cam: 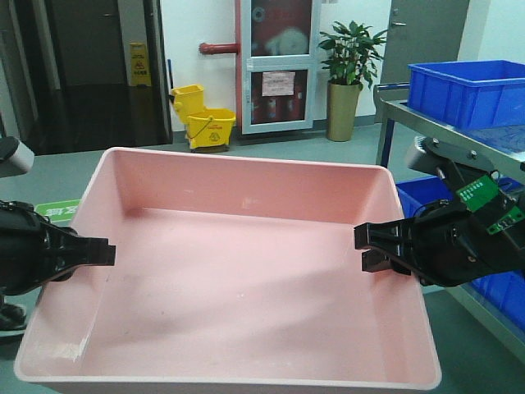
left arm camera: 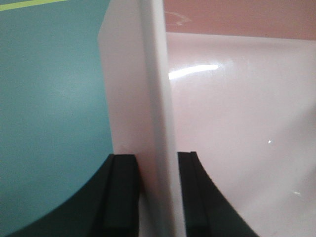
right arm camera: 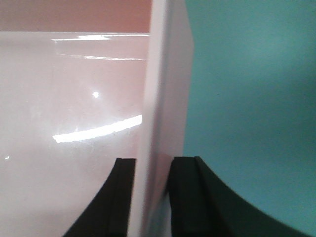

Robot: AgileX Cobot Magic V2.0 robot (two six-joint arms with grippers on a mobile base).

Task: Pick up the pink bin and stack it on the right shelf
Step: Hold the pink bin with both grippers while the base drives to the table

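The bin (cam: 238, 287) sat low and central in the front view, empty, its long side across the frame, gripped at both short ends; the left gripper (cam: 105, 253) met the left wall about midway along, and the right gripper (cam: 369, 246) met the right wall opposite. In the left wrist view the jaws stood only a wall's thickness apart, clamped on the rim; one finger (left arm camera: 122, 197) lay outside over the teal floor (left arm camera: 49, 98), the other (left arm camera: 195, 197) pressed inside against the glossy pink. The right wrist view showed the mirror of this; one finger (right arm camera: 121, 197) was inside, the other (right arm camera: 190, 197) outside, and the wall was pinched between them. Whether the bin's underside rested on anything could not be told.

The shelf (cam: 492, 138) stood at the right edge, a dark surface in a grey frame, higher in the frame than the bin's rim and apart from it; a crate (cam: 467, 90) stood on it, and a lower crate (cam: 418, 197) showed beneath, just behind the right arm. Farther back stood a yellow mop bucket (cam: 205, 119) and a potted plant (cam: 351, 74) near the wall.
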